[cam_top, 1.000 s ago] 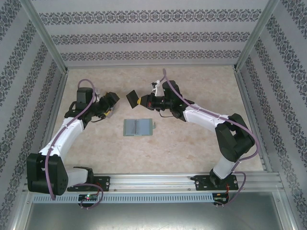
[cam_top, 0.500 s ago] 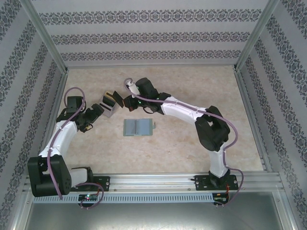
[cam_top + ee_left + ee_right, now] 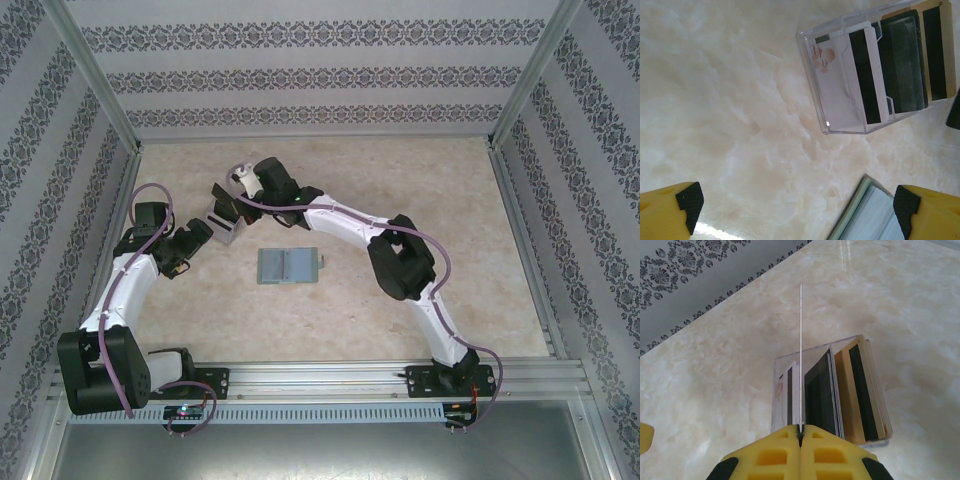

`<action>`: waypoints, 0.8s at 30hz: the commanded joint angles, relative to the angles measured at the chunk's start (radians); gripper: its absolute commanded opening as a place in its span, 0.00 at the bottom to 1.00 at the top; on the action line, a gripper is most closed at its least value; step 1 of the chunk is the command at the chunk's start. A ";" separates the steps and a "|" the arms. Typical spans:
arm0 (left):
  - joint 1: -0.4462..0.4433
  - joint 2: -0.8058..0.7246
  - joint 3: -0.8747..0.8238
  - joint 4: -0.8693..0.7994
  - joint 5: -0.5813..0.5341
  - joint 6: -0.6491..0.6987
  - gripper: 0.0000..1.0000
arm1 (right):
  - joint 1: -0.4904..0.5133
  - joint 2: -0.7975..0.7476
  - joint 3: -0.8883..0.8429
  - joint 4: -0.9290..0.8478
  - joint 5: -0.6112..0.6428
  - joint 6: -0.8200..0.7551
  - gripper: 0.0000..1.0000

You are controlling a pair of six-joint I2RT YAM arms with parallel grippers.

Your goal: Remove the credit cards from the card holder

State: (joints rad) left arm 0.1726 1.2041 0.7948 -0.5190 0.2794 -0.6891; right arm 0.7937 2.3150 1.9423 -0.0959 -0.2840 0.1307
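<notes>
Swung leftward, right fingers [image 3: 790, 440] pinch a credit card [image 3: 800, 340] above the box [image 3: 779, 390]; left fingers [image 3: 675, 210] wide.

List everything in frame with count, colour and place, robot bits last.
card holder: one, grey-green with pale inner panels, lying open mid-table.
clear box: one, transparent, on the table, left of and behind the card holder.
cards in the box: at least three, white, dark and tan, inside the clear box.
held card: one, edge-on so colour unclear, over the clear box.
table: one, marbled beige.
walls: grey-white patterned, on three sides.
left gripper: one, yellow with black pads, open and empty, near the clear box.
right gripper: one, yellow, shut on the held card.
</notes>
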 commanded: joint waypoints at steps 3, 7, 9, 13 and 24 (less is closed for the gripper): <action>0.017 -0.006 -0.015 -0.034 0.025 0.033 0.99 | 0.007 0.055 0.075 -0.040 0.011 -0.050 0.00; 0.020 -0.007 -0.015 -0.033 0.024 0.034 0.99 | 0.007 0.076 0.102 -0.066 0.025 -0.067 0.00; 0.021 -0.010 -0.014 -0.033 0.026 0.033 0.99 | 0.007 0.084 0.112 -0.076 0.030 -0.072 0.00; 0.024 -0.010 -0.015 -0.033 0.030 0.034 0.99 | 0.007 0.106 0.143 -0.109 0.026 -0.080 0.00; 0.030 -0.013 -0.017 -0.033 0.033 0.042 0.99 | 0.009 0.155 0.216 -0.199 0.017 -0.130 0.03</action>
State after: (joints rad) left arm 0.1856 1.2041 0.7902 -0.5209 0.3065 -0.6746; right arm 0.7963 2.4447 2.1220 -0.2592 -0.2726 0.0326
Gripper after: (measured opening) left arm 0.993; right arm 0.060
